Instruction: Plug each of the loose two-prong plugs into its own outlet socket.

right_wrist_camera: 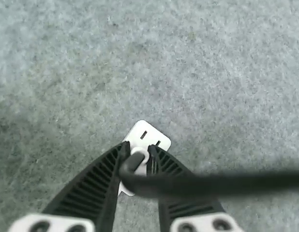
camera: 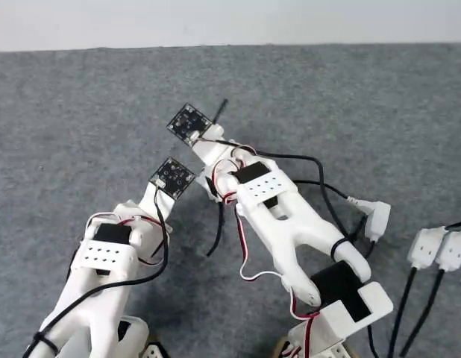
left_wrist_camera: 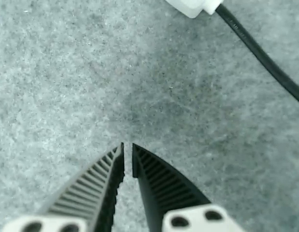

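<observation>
Right gripper [right_wrist_camera: 138, 146], at the tip of my right arm [camera: 290, 220], is pinching a white plug [right_wrist_camera: 148, 134] by its body, over a white socket. The two-slot face points back toward the right arm. A black cord [right_wrist_camera: 222, 182] crosses just behind the plug, over my fingers. I cannot tell whether the socket rests on the grey tabletop [camera: 81, 112] or hangs just above it. Left gripper [left_wrist_camera: 128, 146], just beside the right arm's tip, is pressed almost together with only a sliver of gap and nothing in it. Beyond its tips lies a white connector body [left_wrist_camera: 190, 6] on a black lead [left_wrist_camera: 265, 63]; plug or socket, I cannot tell. On the far side of the right arm from my left one, just beside the forearm, lies a white socket with a plug [camera: 377, 218] already in it. Two more white connectors [camera: 426, 246] sit farther out from the right arm on that side. My read of the step: a plug is held in the right gripper, at the socket. The next move calls for the right gripper to line its plug's prongs up square with the slots before pushing. I can read no writing, label or brand anywhere; the socket face shows its two slots and nothing else.
</observation>
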Available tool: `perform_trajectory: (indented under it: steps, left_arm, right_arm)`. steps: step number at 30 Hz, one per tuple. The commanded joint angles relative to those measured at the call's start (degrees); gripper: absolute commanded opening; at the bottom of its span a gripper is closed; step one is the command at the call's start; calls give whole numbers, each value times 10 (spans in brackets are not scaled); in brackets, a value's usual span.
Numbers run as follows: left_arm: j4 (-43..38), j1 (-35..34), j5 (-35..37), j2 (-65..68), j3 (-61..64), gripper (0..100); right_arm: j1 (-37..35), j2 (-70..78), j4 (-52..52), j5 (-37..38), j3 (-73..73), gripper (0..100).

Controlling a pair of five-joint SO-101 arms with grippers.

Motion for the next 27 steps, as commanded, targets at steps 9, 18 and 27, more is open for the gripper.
perform_trajectory:
  steps: [9,18,27]
  left_arm:
    - [-12,-2,-9,-13,-5,27]
    - [-12,-4,-9,-13,-5,27]
    - [-12,-4,-9,-13,-5,27]
  right_arm:
    - [20,38,39,-40,-33,8]
    - [21,115,148,-39,-128,8]
    - [23,122,239,-40,-135,8]
